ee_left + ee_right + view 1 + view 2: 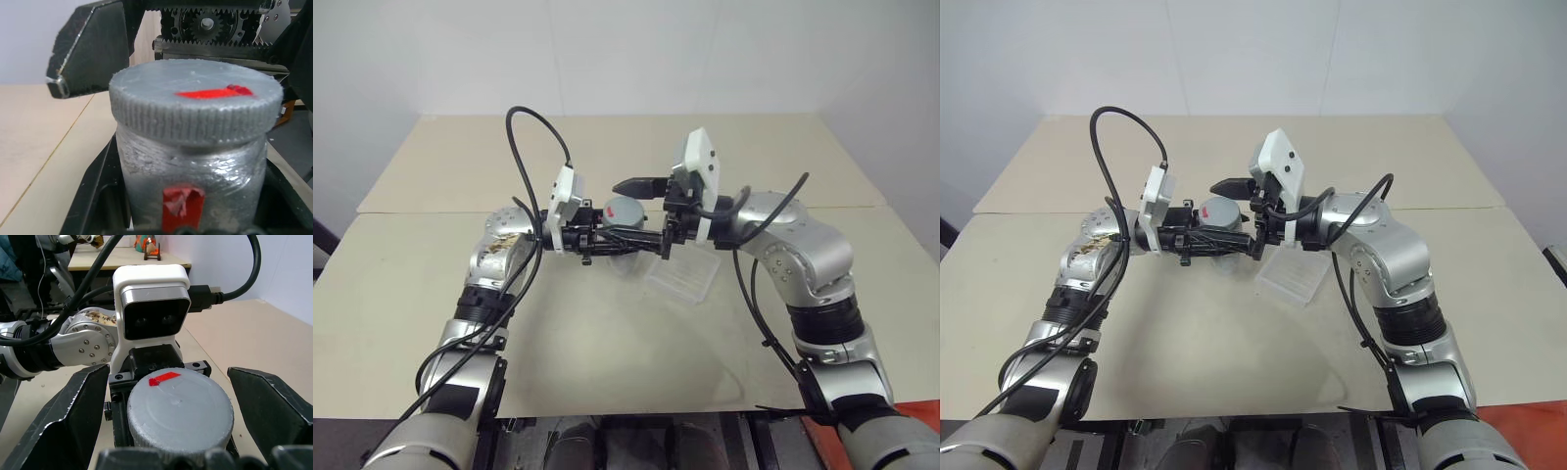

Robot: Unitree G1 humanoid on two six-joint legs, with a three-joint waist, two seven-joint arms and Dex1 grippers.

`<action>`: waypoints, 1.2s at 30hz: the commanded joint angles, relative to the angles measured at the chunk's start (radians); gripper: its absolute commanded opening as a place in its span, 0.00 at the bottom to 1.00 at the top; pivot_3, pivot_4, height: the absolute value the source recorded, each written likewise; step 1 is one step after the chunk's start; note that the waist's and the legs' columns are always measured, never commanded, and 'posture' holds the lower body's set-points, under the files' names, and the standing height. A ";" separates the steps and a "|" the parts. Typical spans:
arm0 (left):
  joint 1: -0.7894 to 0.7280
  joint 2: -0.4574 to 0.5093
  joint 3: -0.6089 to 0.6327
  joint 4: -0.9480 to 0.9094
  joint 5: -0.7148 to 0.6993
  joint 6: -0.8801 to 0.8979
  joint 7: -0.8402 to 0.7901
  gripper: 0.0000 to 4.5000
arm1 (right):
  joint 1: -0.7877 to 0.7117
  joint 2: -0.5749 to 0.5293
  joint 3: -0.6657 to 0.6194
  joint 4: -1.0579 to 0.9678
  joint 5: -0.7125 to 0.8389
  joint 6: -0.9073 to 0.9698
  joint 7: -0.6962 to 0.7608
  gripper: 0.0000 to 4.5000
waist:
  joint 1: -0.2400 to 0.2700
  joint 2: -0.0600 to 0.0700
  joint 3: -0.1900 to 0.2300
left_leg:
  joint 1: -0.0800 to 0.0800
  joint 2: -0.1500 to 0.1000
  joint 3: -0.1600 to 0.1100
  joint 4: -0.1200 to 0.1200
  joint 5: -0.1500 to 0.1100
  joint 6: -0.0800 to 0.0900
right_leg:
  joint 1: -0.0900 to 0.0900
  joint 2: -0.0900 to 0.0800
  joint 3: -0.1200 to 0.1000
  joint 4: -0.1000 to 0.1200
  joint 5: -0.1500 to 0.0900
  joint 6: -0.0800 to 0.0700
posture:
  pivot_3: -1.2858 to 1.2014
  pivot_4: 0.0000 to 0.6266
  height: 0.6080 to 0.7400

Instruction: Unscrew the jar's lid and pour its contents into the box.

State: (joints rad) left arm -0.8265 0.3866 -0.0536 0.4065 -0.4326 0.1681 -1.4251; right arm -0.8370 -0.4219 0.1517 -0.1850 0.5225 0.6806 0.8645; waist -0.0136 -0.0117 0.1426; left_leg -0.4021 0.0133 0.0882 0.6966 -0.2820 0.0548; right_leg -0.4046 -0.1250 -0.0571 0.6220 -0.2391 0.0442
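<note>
Grey ribbed lid (195, 105) on jar (193, 178), left tool (603, 241) pinching jar, right tool (168, 423) spread around lid

The round ribbed grey plastic lid (195, 100) bears a red strip on top. The cylindrical jar (193, 183) beneath looks silvery grey with a torn red patch. The black fingers (66, 418) flank it, above a pale beige table (607, 343) and clear ridged box (683, 277).

Illumination was bright, even and diffuse; shadows on the surface (607, 333) were soft; wrist-view backgrounds were slightly defocused
</note>
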 commanded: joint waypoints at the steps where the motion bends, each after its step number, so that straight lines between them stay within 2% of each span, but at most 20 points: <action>1: -0.008 0.005 0.014 -0.029 -0.009 -0.013 -0.003 0.47 | -0.005 -0.004 -0.019 -0.008 0.004 -0.007 0.005 1.00 | 0.000 0.000 0.000 | 0.000 0.000 0.000 0.000 0.000 0.000 | 0.000 0.000 0.000 0.000 0.000 0.000 | 0.52 0.24 1.00; 4: -0.006 0.006 0.014 -0.030 -0.007 -0.019 -0.004 0.47 | -0.004 -0.004 -0.018 0.014 -0.001 -0.009 0.009 0.88 | 0.000 0.000 0.000 | 0.000 0.000 0.000 0.000 0.000 0.000 | 0.000 0.000 0.000 0.000 0.000 0.000 | 0.52 0.24 1.00; 8: -0.004 0.009 0.018 -0.034 -0.008 -0.021 -0.001 0.47 | -0.011 -0.004 -0.017 0.044 -0.012 -0.019 0.014 0.61 | 0.000 0.000 0.000 | 0.000 0.000 0.000 0.000 0.000 0.000 | 0.000 0.000 0.000 0.000 0.000 0.000 | 0.52 0.24 1.00; 12: -0.005 0.013 0.019 -0.034 -0.007 -0.023 -0.003 0.47 | -0.022 -0.007 -0.026 0.061 -0.003 -0.026 0.037 0.61 | 0.000 0.000 0.000 | 0.000 0.000 0.000 0.000 0.000 0.000 | 0.000 0.000 0.000 0.000 0.000 0.000 | 0.52 0.24 1.00; 15: -0.001 0.018 0.013 -0.048 -0.013 -0.015 -0.020 0.47 | -0.027 -0.029 -0.026 0.092 0.005 -0.062 0.118 0.61 | 0.000 0.000 0.000 | 0.000 0.000 0.000 0.000 0.000 0.000 | 0.000 0.000 0.000 0.000 0.000 0.000 | 0.52 0.24 1.00; 20: 0.010 0.019 0.007 -0.075 -0.033 0.001 -0.058 0.47 | -0.061 -0.053 0.001 0.240 0.010 -0.209 0.399 0.61 | -0.001 0.000 0.000 | 0.000 0.000 0.000 0.000 0.000 0.000 | 0.000 0.000 0.000 0.000 0.000 0.000 | 0.52 0.24 1.00; 23: 0.015 0.012 0.002 -0.095 -0.040 0.011 -0.059 0.47 | -0.124 -0.030 0.024 0.384 0.016 -0.302 0.599 0.61 | -0.004 0.000 0.000 | 0.001 0.000 0.000 0.000 0.000 0.000 | 0.000 0.000 0.000 0.000 0.000 0.000 | 0.52 0.24 1.00; 26: 0.029 0.011 -0.003 -0.118 -0.045 0.016 -0.057 0.47 | -0.192 0.008 0.053 0.524 0.021 -0.388 0.732 0.61 | -0.008 0.000 0.000 | 0.002 0.000 0.001 0.000 0.000 0.000 | 0.000 0.000 0.001 0.001 0.000 0.000 | 0.52 0.24 1.00; 31: 0.052 0.014 -0.003 -0.154 -0.054 0.023 -0.035 0.47 | -0.303 0.086 0.131 0.771 -0.027 -0.538 0.750 0.61 | -0.023 0.000 0.000 | 0.003 0.000 0.001 0.000 0.000 0.000 | 0.000 0.000 0.002 0.002 0.000 0.000 | 0.52 0.24 1.00; 36: 0.064 0.024 0.004 -0.169 -0.057 0.029 -0.028 0.47 | -0.355 0.112 0.157 0.881 -0.031 -0.600 0.750 0.61 | -0.024 0.000 0.000 | 0.002 0.001 0.000 0.000 0.000 -0.001 | 0.000 0.000 0.001 0.003 0.000 0.000 | 0.52 0.24 1.00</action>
State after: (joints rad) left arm -0.7388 0.4274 -0.0481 0.2999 -0.4633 0.1978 -1.4510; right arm -1.1668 -0.3219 0.3018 0.6794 0.5111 0.1284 1.5677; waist -0.0371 -0.0113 0.1428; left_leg -0.3996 0.0142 0.0885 0.6969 -0.2815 0.0539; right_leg -0.4045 -0.1256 -0.0560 0.6248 -0.2391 0.0442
